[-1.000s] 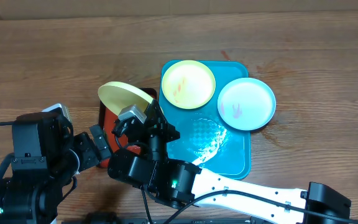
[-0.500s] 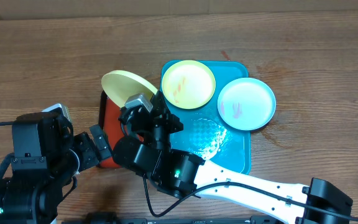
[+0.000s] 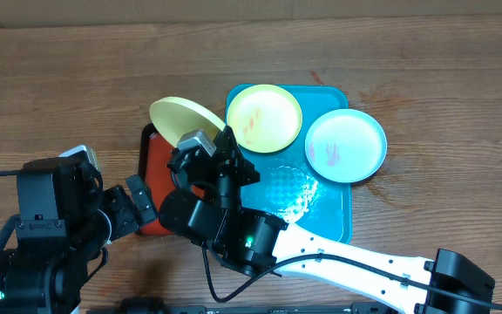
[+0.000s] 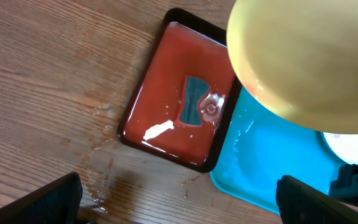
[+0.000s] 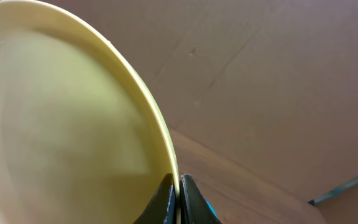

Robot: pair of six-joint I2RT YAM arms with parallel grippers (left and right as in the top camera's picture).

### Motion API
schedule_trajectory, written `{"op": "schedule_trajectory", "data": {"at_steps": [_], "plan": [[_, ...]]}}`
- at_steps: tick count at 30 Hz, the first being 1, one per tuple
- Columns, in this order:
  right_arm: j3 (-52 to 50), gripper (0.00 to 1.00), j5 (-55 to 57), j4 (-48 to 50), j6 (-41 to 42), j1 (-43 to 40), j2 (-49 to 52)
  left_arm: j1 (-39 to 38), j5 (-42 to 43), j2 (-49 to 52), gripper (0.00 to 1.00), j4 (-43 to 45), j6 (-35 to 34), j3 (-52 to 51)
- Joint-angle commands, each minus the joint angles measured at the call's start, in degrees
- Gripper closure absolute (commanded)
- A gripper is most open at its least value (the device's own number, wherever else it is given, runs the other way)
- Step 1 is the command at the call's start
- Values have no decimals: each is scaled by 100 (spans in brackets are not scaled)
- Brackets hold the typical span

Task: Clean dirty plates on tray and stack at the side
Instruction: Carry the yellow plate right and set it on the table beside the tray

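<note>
My right gripper point(image 3: 200, 146) point(image 5: 179, 194) is shut on the rim of a pale yellow-green plate point(image 3: 179, 119) point(image 5: 67, 124) and holds it tilted in the air over the red tray. The plate also shows in the left wrist view point(image 4: 303, 62). A second yellow-green plate point(image 3: 263, 118) with orange smears lies on the turquoise tray point(image 3: 321, 209). A light blue-white plate point(image 3: 345, 145) with a red smear lies over the tray's right edge. My left gripper point(image 4: 179, 202) is open and empty above the wood near the tray's corner point(image 4: 260, 162).
A smaller red tray point(image 4: 179, 118) with a black rim holds water and a blue-grey sponge point(image 4: 194, 109), left of the turquoise tray. It is partly hidden in the overhead view point(image 3: 151, 174). Water drops lie on the wooden table point(image 4: 98, 174).
My right gripper has carried the yellow-green plate a little to the right and up, over the red tray. The left arm has not moved.
</note>
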Motion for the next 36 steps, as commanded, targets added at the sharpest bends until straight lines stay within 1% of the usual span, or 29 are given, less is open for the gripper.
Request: {"op": "schedule_trajectory", "data": {"at_steps": [1,9,10,13,14,16,17,18,21,24,27,31,34,36], "plan": [[83,96,168,98,-4,-26,-120,28,-79,-13,0,7,151,72],[83,96,162,136,-76,-42,-120,28,-79,-13,0,7,151,72],[83,96,162,125,144,-90,-120,28,-79,-13,1,4,151,72],[83,96,-105,-385,1515,-413,-120,28,-79,-13,0,4,151,72],[83,96,-448,-678,2083,-584,-120,28,-79,-13,0,4,151,72],[83,96,-1572,-1185,3117,-981,-129,28,-79,-13,0,7,151,72],[83,96,-2293,-1325,3501,-1215,-133,28,-81,-13,0,7,151,72],[90,96,-3027,-1388,3703,-1464,-142,28,-79,-13,0,7,151,72],[131,96,-5156,-1504,3779,-2267,-326,28,-79,-13,0,4,151,72],[195,96,-6555,-1705,3779,-3038,-769,28,-79,-13,0,4,151,72],[203,96,-7093,-2111,3825,-3847,-1355,28,-81,-13,0,4,151,72],[201,96,-7130,-3274,4210,-5327,-2044,28,-79,-13,0,7,151,72],[201,96,-7125,-4183,4188,-6697,-2227,28,-79,-13,0,2,151,72],[173,96,-7123,-4575,4179,-7482,-2188,28,-79,-13,0,4,151,72]]}}
